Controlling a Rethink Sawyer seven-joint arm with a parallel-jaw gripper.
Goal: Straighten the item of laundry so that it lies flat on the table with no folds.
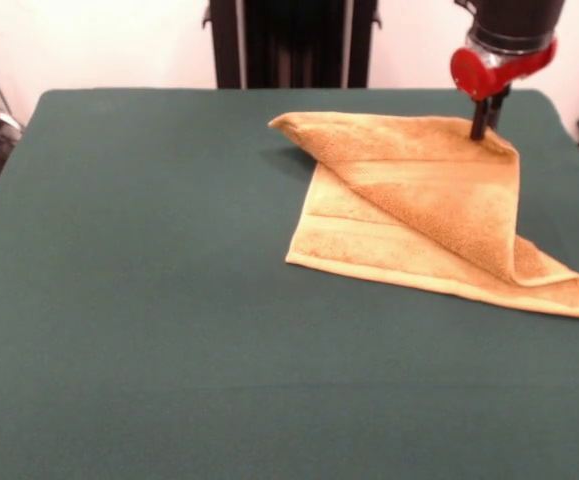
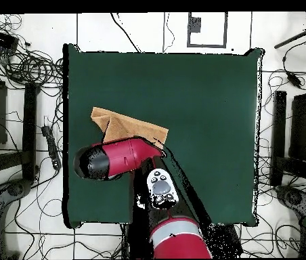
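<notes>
The golden-orange terry towel (image 1: 419,215) lies folded on the dark green desk (image 1: 149,300), toward 2 o'clock of its centre in the front view. One large flap is doubled diagonally over the lower layer, whose hemmed edge and woven band show at 7 o'clock.

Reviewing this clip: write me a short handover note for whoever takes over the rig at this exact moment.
Tool: down at the towel's far edge in the front view, tips touching or pinching the cloth; gripper shut.
Towel: on the table, toward the right of the front view. One part is folded diagonally over the rest, and a corner sticks out at the near right.
In the overhead view the arm covers much of the towel.
Done: tool brought to the towel.
Left: the fold must be opened and the towel laid flat.
</notes>
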